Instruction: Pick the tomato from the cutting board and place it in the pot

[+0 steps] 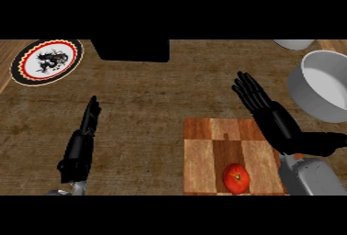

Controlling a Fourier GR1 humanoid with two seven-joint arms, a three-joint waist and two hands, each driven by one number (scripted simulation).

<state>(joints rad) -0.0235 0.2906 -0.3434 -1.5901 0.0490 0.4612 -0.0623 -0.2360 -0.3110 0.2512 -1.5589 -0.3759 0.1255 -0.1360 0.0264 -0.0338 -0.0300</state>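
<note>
Both hands, left (82, 137) and right (267, 112), open; plate (46, 61) far from pot (324, 85).

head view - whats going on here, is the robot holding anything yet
Not yet. The tomato lies on the wooden cutting board, near its lower edge, untouched. The right hand is open, fingers straight, above the board's upper right corner and short of the tomato. The left hand is open at the view's left, over the bare counter. The pot stands at the right edge with nothing visible in it. A patterned plate sits at upper left.
</note>
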